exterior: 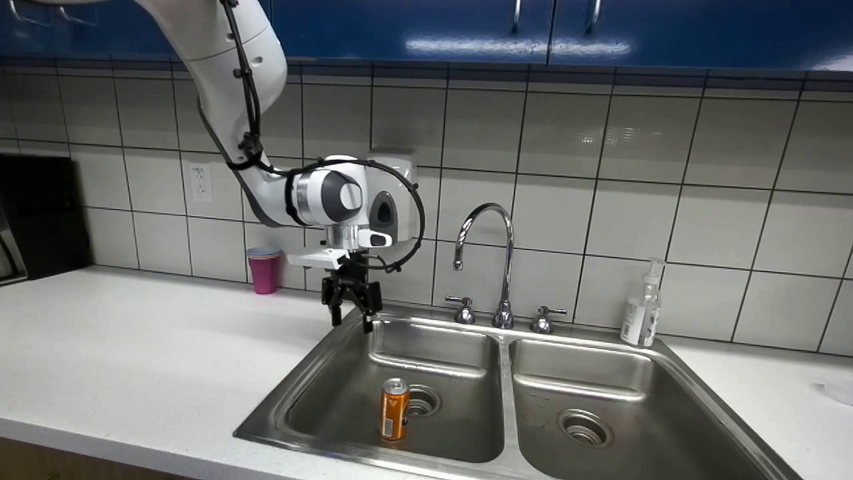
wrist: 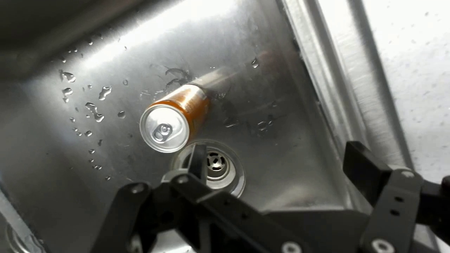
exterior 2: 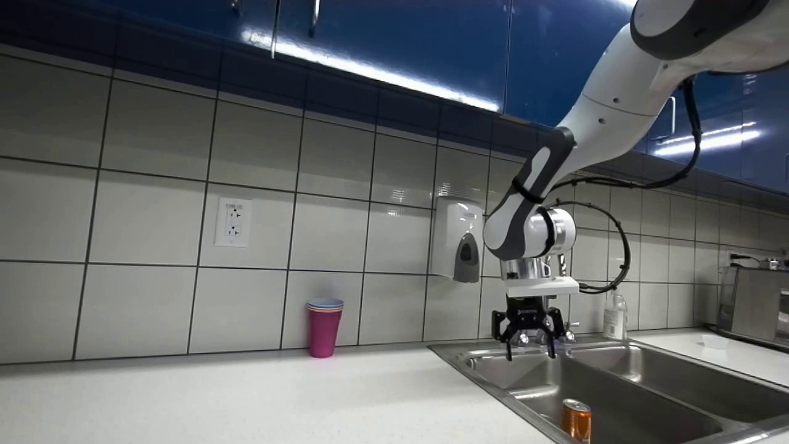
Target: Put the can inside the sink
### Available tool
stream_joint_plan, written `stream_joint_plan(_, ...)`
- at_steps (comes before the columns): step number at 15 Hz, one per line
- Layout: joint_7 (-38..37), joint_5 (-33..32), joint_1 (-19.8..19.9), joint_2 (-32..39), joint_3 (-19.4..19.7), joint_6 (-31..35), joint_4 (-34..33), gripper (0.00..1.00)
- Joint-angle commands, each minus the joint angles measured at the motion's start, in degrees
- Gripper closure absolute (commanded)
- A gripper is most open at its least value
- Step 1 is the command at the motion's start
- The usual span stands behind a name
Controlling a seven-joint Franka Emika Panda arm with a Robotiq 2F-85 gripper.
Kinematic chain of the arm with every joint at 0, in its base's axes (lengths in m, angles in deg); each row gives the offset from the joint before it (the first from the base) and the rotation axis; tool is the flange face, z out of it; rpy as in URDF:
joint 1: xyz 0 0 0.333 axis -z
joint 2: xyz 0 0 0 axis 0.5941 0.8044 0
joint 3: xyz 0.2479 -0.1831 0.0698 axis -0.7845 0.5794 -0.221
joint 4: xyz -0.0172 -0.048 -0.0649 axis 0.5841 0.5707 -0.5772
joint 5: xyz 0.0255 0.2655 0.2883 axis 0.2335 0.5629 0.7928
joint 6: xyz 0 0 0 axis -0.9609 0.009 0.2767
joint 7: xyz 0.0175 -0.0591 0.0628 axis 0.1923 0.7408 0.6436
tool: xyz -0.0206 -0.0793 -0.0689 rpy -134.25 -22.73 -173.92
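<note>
The orange can [exterior: 394,413] stands upright on the floor of the sink [exterior: 508,400], in the basin nearer the gripper, beside its round drain. In an exterior view the can [exterior 2: 577,424] shows in the same basin of the sink [exterior 2: 629,398], its base cut off by the frame's lower edge. In the wrist view the can [wrist: 191,102] shows its silvery top, close to the drain. My gripper [exterior: 352,323] is open and empty, pointing down above the back corner of that basin, well above and apart from the can. Its spread fingers [wrist: 277,161] show in the wrist view.
A chrome faucet [exterior: 508,267] with two handles stands behind the sink. A stack of cups, pink outside [exterior: 264,275], stands on the counter [exterior: 153,353] by the wall. A soap bottle [exterior: 642,313] stands at the back. A wall dispenser [exterior 2: 457,240] is beside the arm.
</note>
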Motion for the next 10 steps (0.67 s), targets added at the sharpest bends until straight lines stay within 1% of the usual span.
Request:
stream_joint_plan(1,-0.71,-3.52,-1.81,-8.69,-1.71,-0.88,6.94,0.0)
stream_joint_plan(4,-1.22,-5.42,-2.89,-14.39,-2.98,-1.05,11.16,0.0)
stream_joint_plan(6,-1.12,-5.33,-2.79,-17.37,-4.1,-1.03,13.55,0.0)
stream_joint_plan(10,-0.64,-3.72,-2.22,-20.62,-6.22,-1.44,17.37,0.0)
